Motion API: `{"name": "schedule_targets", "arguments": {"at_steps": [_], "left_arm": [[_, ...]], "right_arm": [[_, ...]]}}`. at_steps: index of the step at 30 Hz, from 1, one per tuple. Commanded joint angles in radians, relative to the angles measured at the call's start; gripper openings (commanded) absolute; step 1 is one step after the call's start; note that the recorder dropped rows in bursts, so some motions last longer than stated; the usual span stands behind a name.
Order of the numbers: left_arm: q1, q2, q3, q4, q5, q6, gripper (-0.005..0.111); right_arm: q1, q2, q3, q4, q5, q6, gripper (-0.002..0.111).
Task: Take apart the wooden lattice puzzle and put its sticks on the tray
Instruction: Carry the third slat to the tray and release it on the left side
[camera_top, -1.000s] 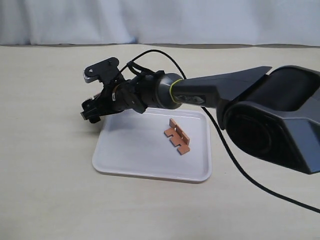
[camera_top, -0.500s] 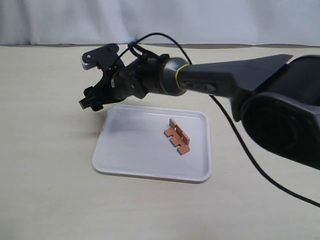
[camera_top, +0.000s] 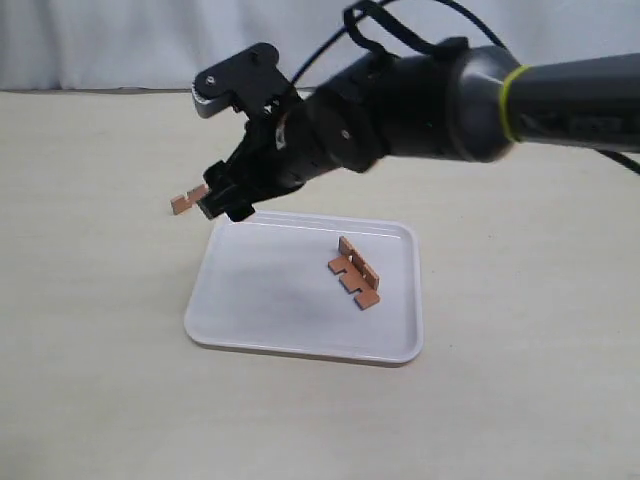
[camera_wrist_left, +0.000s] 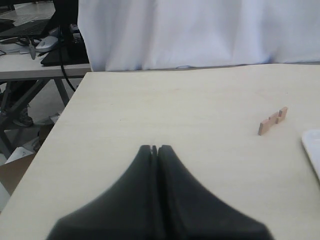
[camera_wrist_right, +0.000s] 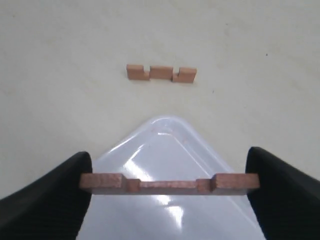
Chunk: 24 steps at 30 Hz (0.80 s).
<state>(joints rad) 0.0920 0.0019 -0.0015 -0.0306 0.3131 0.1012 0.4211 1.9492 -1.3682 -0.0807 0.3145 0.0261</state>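
My right gripper (camera_wrist_right: 170, 185) is shut on a notched reddish-brown stick (camera_wrist_right: 170, 184), held end to end between its fingers above the white tray's far left corner (camera_wrist_right: 165, 145). In the exterior view this gripper (camera_top: 226, 203) hovers just over that corner of the tray (camera_top: 270, 310). A second stick (camera_top: 188, 200) lies loose on the table left of the tray, also visible as a stick (camera_wrist_right: 161, 73) and a stick (camera_wrist_left: 273, 120) in the wrist views. A small cluster of sticks (camera_top: 355, 272) rests on the tray's right half. No assembled lattice shows. My left gripper (camera_wrist_left: 154, 148) is shut and holds nothing.
The beige table (camera_top: 100, 350) ends at a white curtain (camera_top: 120, 40) behind. In the left wrist view the table's edge (camera_wrist_left: 75, 100) drops off toward desks and clutter. The tray's rim (camera_wrist_left: 312, 145) peeks in there.
The right arm has lifted and swung back toward the tray from low over the table left of it. The loose stick on the table, hidden before, now shows.
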Motion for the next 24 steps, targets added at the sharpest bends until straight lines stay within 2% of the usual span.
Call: {"name": "schedule_targets", "arguments": {"at_steps": [1, 6, 11, 14, 21, 24], "left_arm": [[0.001, -0.002, 0.001, 0.000, -0.008, -0.001, 0.000], [0.001, -0.002, 0.001, 0.000, -0.008, -0.001, 0.000], [0.001, -0.002, 0.001, 0.000, -0.008, -0.001, 0.000], [0.001, -0.002, 0.001, 0.000, -0.008, -0.001, 0.000], [0.001, -0.002, 0.001, 0.000, -0.008, -0.001, 0.000], [0.001, -0.002, 0.001, 0.000, -0.008, -0.001, 0.000]], "right_arm": [[-0.019, -0.084, 0.255, 0.025, -0.222, -0.013, 0.005], [-0.025, -0.070, 0.391, 0.029, -0.361, -0.013, 0.005], [-0.025, -0.041, 0.404, 0.029, -0.381, -0.013, 0.008], [-0.025, -0.027, 0.404, 0.029, -0.385, -0.013, 0.022], [-0.025, -0.022, 0.404, 0.059, -0.393, -0.013, 0.080], [-0.025, -0.025, 0.403, 0.059, -0.400, -0.015, 0.096]]}}
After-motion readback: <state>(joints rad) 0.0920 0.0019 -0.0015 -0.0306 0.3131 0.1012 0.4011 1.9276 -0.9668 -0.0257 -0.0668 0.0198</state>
